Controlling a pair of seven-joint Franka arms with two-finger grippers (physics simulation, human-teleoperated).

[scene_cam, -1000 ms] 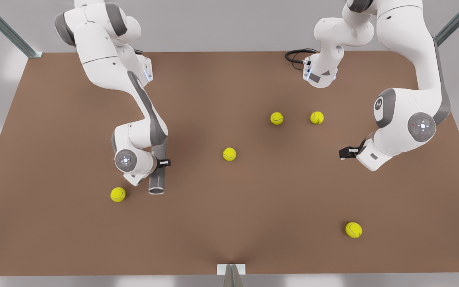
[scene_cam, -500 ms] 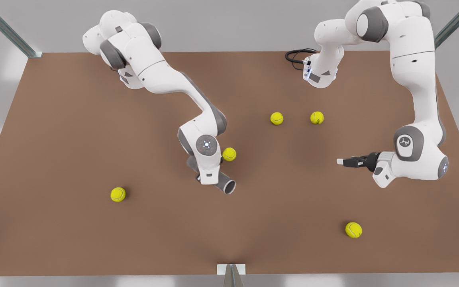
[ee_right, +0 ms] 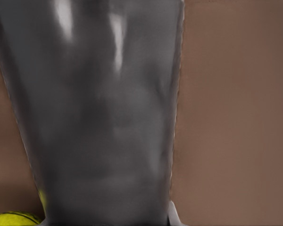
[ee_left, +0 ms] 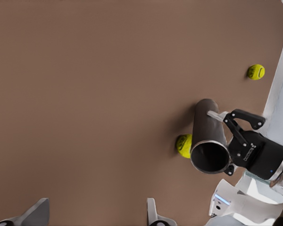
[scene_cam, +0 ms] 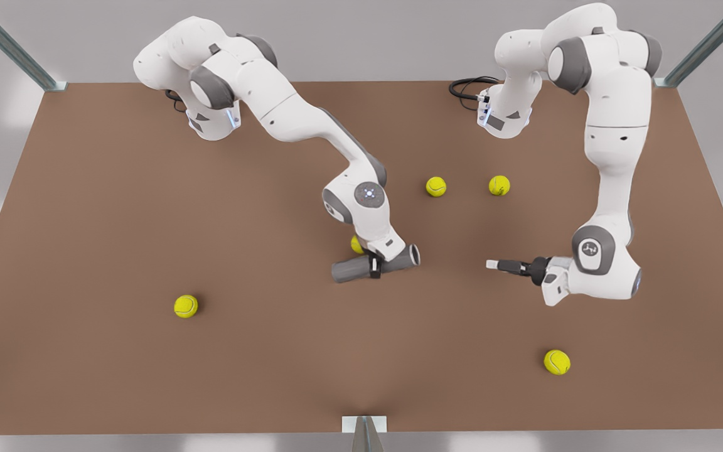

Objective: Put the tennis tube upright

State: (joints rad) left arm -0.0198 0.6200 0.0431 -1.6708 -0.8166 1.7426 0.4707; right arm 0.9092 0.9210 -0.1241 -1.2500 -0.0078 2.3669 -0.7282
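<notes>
The tennis tube (scene_cam: pixel 352 270) is a dark grey cylinder lying nearly level near the table's middle, its open end (ee_left: pixel 210 157) facing my left gripper. My right gripper (scene_cam: pixel 374 265), on the arm at the front view's left, is shut on the tube's middle; up close the tube's wall (ee_right: pixel 104 117) sits right in front of the right wrist camera. My left gripper (scene_cam: pixel 492 264), on the arm at the front view's right, hangs apart from the tube and points at it. It is open, and both its fingertips (ee_left: pixel 37 212) are spread with nothing between them.
Several yellow-green tennis balls lie on the brown table (scene_cam: pixel 117 220): one (scene_cam: pixel 356 245) partly hidden behind the tube, two at the back (scene_cam: pixel 436 186) (scene_cam: pixel 499 185), one at the front left (scene_cam: pixel 186 306), one at the front right (scene_cam: pixel 556 362). A black cable (scene_cam: pixel 465 88) lies by the far arm base.
My right gripper has carried the tube from the front view's left to the middle and swung it crosswise. My left gripper has moved toward the front view's left, closer to the tube.
</notes>
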